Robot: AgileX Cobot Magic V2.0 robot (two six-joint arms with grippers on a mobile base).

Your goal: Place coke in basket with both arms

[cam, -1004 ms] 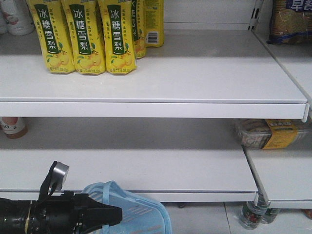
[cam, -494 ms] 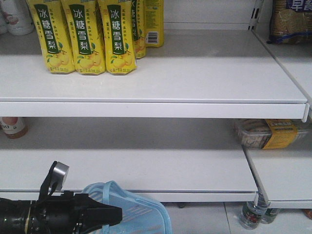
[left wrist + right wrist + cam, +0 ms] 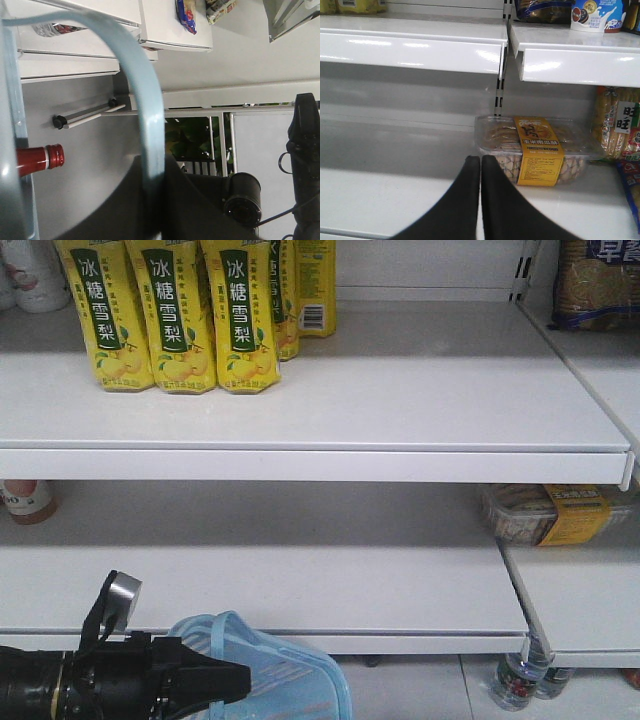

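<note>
Coke: no slim red can is identifiable in any view. One red item is a red-capped neck (image 3: 42,157) seen by the left wrist camera just beside the basket (image 3: 295,680) wall; whether it is the coke or a cola bottle cannot be told.

Basket: light blue, low in the front view, below the lower shelf (image 3: 300,590) edge. Its handle (image 3: 150,125) arcs across the left wrist view and runs down between the dark fingers.

Left gripper (image 3: 240,677): clenched on the basket by that thin handle.

Right gripper (image 3: 480,161): fingers pressed together with nothing between them, pointing at a clear snack tray (image 3: 535,150) with a yellow label on the shelf.

Surroundings: yellow drink cartons (image 3: 175,320) stand on the upper shelf, well apart from both arms.

Hazards, as judged:
- With the target unseen and the right pincer aimed at the snack tray, a wrong item may be grasped.
- The pincer must part before any approach, or it will push goods over.
- A basket hung from one swing handle may tilt or sway, so that a dropped can misses the mouth.
- Raising the basket may knock it against the shelf lip.
</note>
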